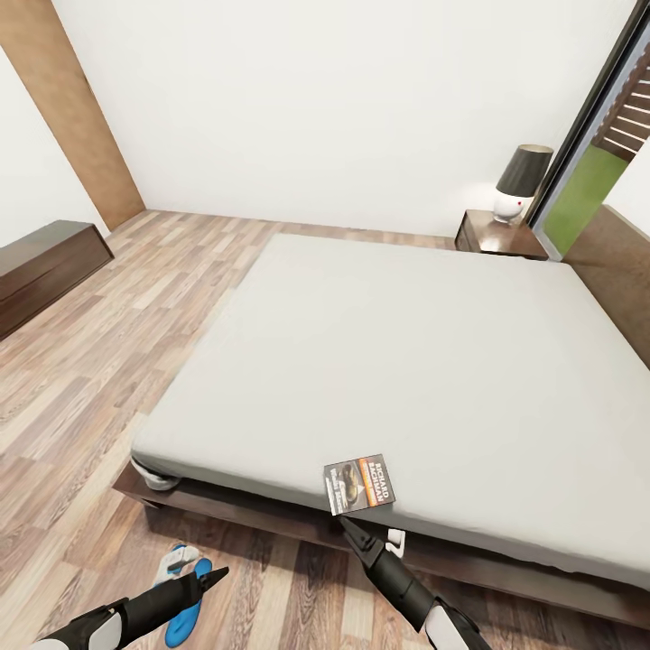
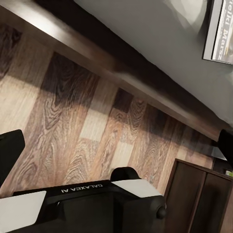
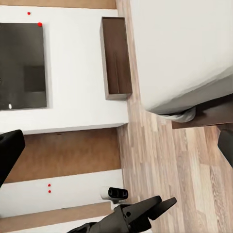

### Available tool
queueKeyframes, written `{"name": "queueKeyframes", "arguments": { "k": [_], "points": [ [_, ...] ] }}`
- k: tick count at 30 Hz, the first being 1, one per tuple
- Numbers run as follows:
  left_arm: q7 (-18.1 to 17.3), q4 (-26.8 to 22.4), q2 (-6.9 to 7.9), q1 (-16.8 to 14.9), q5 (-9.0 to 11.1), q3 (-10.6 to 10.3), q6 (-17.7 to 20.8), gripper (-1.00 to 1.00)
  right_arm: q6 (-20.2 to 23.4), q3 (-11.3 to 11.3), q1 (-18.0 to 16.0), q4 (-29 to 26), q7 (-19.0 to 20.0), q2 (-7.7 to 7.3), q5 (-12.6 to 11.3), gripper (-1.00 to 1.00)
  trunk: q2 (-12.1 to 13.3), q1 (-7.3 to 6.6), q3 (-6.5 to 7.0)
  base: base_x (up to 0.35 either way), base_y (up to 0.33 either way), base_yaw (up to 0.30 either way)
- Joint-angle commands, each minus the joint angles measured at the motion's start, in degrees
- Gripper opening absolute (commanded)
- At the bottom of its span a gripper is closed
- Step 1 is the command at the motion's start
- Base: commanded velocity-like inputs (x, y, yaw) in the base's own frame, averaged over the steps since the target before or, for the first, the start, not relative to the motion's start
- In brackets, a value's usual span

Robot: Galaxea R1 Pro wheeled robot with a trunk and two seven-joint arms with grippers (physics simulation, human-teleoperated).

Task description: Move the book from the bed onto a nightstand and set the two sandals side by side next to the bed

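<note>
Book: small thin dark grey paperback book with orange band [image 1: 359, 484] lies flat on the near edge of the bed, just past the right gripper tip.
Bed: large low bed, pale grey-white mattress cover [image 1: 406, 361], dark brown wood frame.
Sandals: bright blue flat flip-flops [image 1: 187, 591] on the brown plank floor [image 1: 108, 361] near the bed's corner, partly hidden by the left arm; cannot tell how the two lie together.
Nightstand: low dark reddish-brown cabinet [image 1: 499, 236] beyond the bed's far side, white lamp with black shade [image 1: 521, 183] on top.
Left gripper [image 1: 215, 578]: above the sandals, holds nothing; fingers [image 2: 9, 150] spread wide in wrist view.
Right gripper [image 1: 350, 531]: below the mattress edge, just beside the book; fingers [image 3: 8, 153] wide apart, empty.
Other: long dark brown low cabinet [image 1: 41, 271] by the left wall.
</note>
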Motion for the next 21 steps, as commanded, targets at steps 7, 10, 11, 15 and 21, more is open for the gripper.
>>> {"name": "queueKeyframes", "arguments": {
  "k": [7, 10, 11, 15, 21],
  "points": [
    [-0.19, 0.00, -0.03, -0.02, 0.50, -0.37, 0.25, 1.00, 0.58, -0.26, -0.03, -0.03, 0.20, 0.02, -0.12, 1.00, -1.65, 0.89, -0.77, 0.000, 0.000, 0.000],
    [-0.19, 0.00, -0.04, -0.02, 0.50, -0.37, 0.26, 1.00, 0.58, -0.26, -0.03, -0.07, 0.20, 0.01, -0.12, 1.00, -2.85, 1.54, -1.31, 0.000, 0.000, 0.000],
    [-0.19, 0.00, -0.05, -0.02, 0.50, -0.37, 0.25, 1.00, 0.58, -0.26, -0.03, -0.07, 0.20, -0.01, -0.12, 1.00, -3.25, 1.76, -1.49, 0.000, 0.000, 0.000],
    [-0.19, 0.00, -0.05, -0.02, 0.50, -0.37, 0.28, 1.00, 0.48, -0.26, -0.03, -0.08, 0.20, -0.01, -0.12, 1.00, -4.86, 2.64, -2.20, 0.000, 0.000, 0.000],
    [-0.19, 0.00, -0.05, -0.02, 0.50, -0.37, 0.28, 1.00, 0.39, -0.26, -0.03, -0.08, 0.20, 0.01, -0.11, 1.00, -7.26, 3.96, -3.28, 0.000, 0.000, 0.000]
  ]
}}
